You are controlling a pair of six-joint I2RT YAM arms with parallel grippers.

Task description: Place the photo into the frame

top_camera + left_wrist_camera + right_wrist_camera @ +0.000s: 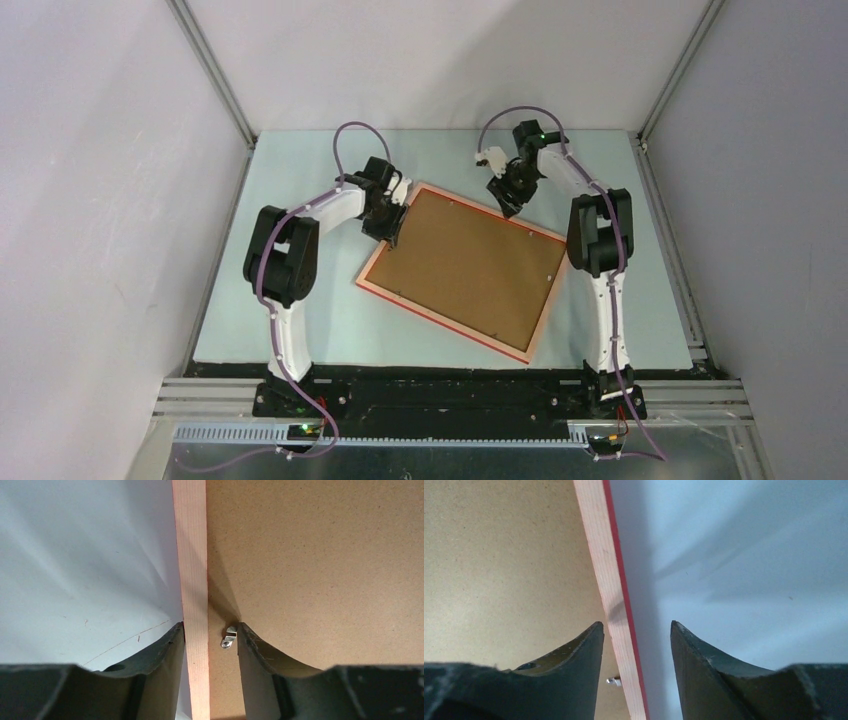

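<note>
Frame (442,320) lies face down on table (300,330), skewed, long axis running far-left to near-right, between both arms. Brown backing board (465,265) fills it. Photo not visible, probably under the board, can't confirm. Left gripper (210,627) straddles the short left rail near the middle, jaws part open, outer finger at the rail, not clamped. Right gripper (636,625) straddles the far long rail, jaws apart, gaps both sides, holding nothing. Metal turn tab (229,637) sits just inside the left rail, beside the inner finger, likely next to be turned; left arm is nearest it.
</note>
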